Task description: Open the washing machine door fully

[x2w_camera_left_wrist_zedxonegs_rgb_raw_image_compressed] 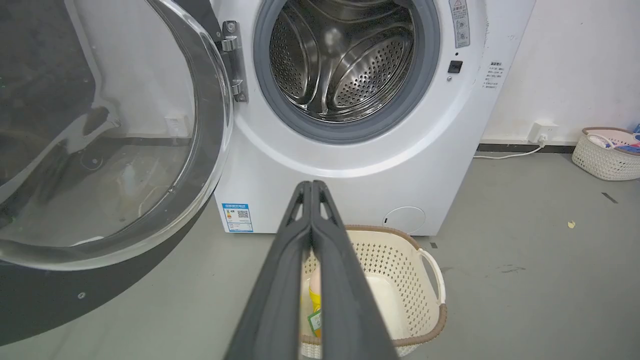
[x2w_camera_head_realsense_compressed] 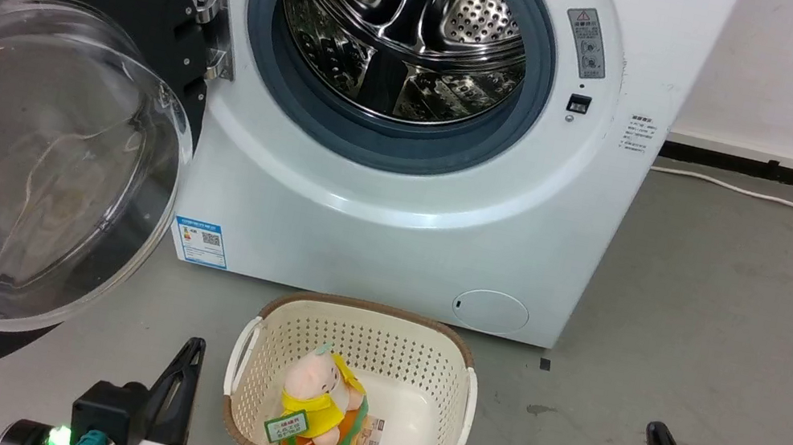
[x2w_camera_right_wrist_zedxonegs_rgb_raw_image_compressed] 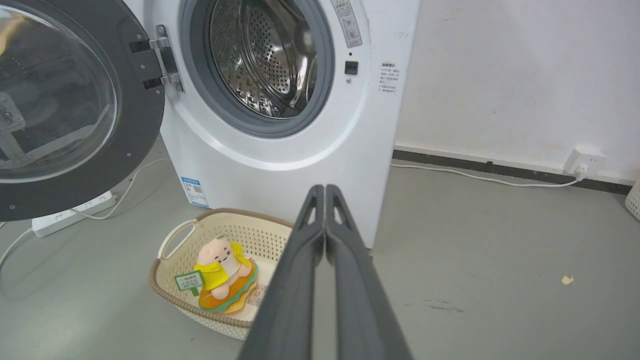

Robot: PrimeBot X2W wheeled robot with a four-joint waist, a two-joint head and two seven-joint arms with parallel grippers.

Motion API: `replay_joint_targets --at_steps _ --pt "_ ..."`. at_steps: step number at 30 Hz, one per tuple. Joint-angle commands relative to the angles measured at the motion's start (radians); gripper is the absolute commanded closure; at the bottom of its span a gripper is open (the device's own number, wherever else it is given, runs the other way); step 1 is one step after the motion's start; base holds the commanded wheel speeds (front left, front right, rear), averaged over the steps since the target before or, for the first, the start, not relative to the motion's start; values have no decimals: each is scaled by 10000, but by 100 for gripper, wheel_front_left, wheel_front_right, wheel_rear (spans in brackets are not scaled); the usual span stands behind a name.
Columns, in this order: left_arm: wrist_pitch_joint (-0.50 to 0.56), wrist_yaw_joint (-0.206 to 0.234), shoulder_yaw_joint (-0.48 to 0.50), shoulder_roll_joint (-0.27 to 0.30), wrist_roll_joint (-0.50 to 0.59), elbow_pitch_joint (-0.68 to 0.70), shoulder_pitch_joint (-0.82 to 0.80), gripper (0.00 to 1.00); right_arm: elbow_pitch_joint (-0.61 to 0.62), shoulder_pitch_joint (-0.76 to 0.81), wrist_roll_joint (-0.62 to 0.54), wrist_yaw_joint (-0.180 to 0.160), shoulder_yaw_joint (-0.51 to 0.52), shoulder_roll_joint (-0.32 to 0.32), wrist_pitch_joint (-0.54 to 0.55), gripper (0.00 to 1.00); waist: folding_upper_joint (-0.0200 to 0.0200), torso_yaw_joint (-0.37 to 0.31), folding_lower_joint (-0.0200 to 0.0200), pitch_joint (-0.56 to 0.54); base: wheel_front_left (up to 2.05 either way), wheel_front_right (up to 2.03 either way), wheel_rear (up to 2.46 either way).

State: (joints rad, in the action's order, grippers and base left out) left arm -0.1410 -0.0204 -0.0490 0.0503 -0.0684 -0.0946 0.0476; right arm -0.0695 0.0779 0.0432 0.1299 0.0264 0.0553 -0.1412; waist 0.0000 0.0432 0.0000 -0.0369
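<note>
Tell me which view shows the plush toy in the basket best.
The right wrist view: the plush toy sits unobstructed, face visible, in the basket. The head view shows it from above. In the left wrist view the left gripper hides most of it.

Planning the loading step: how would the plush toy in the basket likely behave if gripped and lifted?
The plush toy looks soft and stuffed, so it would probably squash and feel light. Its green tag might flap or snag. The basket looks light too, so it may shift if bumped.
</note>
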Motion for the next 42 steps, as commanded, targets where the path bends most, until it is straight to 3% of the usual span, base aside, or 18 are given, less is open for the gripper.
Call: replay_joint_targets --at_steps 1,42 --pt "68 43 42 6 91 80 -145 100 73 -135 -65 4 -13 -24 64 100 0 -11 0 9 0 0 0" --pt "947 149 335 1 479 647 -362 100 480 -557 -306 6 -177 -42 947 100 0 -287 0 245 0 0 0"
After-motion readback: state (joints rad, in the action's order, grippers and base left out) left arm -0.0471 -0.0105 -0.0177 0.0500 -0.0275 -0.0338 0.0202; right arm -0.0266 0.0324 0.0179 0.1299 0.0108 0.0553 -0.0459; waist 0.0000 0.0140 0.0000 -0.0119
